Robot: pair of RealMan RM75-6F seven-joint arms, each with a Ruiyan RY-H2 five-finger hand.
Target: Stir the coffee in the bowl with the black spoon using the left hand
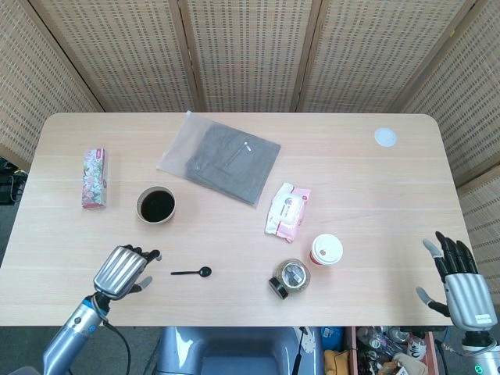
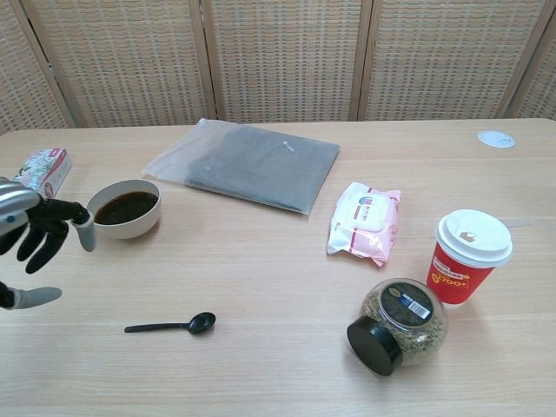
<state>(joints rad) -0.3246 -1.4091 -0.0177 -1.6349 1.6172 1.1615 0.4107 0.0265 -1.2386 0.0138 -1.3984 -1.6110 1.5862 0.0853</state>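
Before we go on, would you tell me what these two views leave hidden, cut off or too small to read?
- Right hand: absent from the chest view, beyond its edge; the head view's bottom edge crops its wrist.
- Left hand: the chest view's left edge crops it.
- Tissue box: partly covered by the left hand in the chest view.
- Jar label and red cup print: too small to read.
- Bowl: coffee depth not visible.

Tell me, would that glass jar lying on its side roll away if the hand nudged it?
Probably yes: the jar is round and rests on its side on the smooth table, so a sideways push could set it rolling. It looks full of seeds or grains, likely fairly heavy for its size. Its black lid seems on, so spilling appears unlikely.
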